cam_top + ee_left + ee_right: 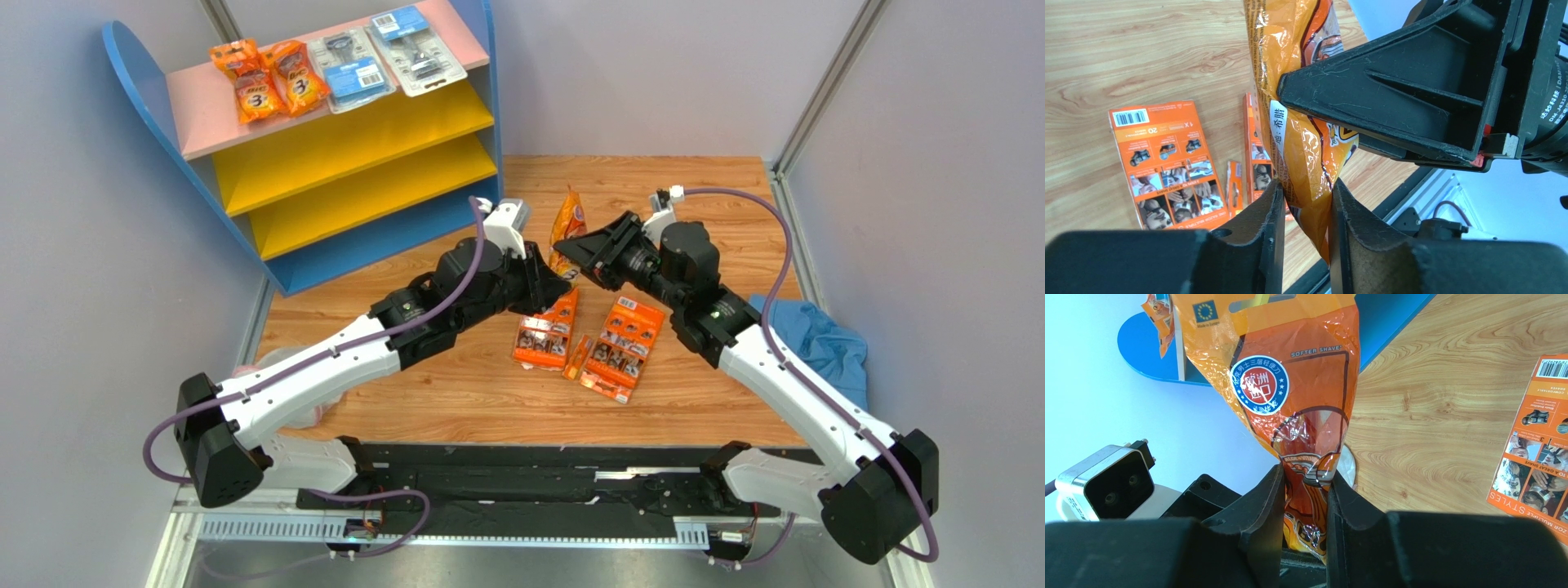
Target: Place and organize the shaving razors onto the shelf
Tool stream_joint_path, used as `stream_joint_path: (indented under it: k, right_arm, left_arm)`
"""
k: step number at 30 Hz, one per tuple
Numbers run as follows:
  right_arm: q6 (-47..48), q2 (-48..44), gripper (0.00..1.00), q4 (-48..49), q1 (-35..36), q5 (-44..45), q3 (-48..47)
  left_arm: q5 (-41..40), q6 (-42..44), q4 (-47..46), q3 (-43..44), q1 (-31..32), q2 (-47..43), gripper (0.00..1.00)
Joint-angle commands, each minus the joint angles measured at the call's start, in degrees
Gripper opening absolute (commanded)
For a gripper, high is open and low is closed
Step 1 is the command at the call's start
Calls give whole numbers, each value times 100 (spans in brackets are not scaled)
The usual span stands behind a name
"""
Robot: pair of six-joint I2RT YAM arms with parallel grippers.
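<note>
A: Item 1 — orange bag (1290,386), razors. Location?
B: Off the table (724,208), upright in the air over its middle. Right gripper (1306,478) narrow, pinching the bag. Left gripper (1306,190) narrow too, pads on both faces of the same bag, just beside the right one's fingers.
A: Left grip firm?
B: Probably; the crinkled film hides how much is caught. The right should let go only once the left holds alone, then back off straight — no twisting.
A: Destination?
B: Shelf (356,135), table's far left corner. Pink top board (202,116) carries 2 orange bags (264,76) and 2 blister packs (383,55). Set this 1 beside the bags. Orange cards (632,337), toward the near edge, wait.
</note>
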State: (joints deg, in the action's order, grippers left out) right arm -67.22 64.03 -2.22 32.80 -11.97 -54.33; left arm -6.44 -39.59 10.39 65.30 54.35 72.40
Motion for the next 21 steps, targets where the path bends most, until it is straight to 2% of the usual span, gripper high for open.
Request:
stream_joint_path:
  k: [1, 2, 3, 7, 10, 11, 14, 17, 21]
  right_arm:
    - [-98, -136, 0, 274, 25, -104, -61]
    - [-107, -145, 0, 275, 25, -104, -52]
    - [-107, -145, 0, 266, 16, -113, -52]
    - [-54, -207, 8, 301, 8, -104, 10]
    - [-37, -277, 33, 362, 16, -69, 80]
    - [-19, -294, 47, 371, 16, -69, 89]
    - [25, -365, 68, 301, 16, -25, 89]
    - [121, -505, 79, 257, 25, 45, 71]
    - [244, -795, 85, -77, 16, 212, 80]
  left_arm:
    - [55, 13, -371, -34, 41, -165, 9]
    - [29, 4, -363, -26, 41, -182, 2]
    - [-32, -22, -267, -26, 41, -200, 0]
    - [-112, -40, -143, -70, 41, -375, 0]
    - [-226, -22, -55, -131, 41, -586, 0]
    - [-261, -5, 6, -131, 41, -639, 0]
    - [-393, 100, 155, -70, 41, -850, 0]
    - [-464, 206, 322, 62, 41, -1043, 0]
    - [-542, 338, 551, 255, 32, -1254, 0]
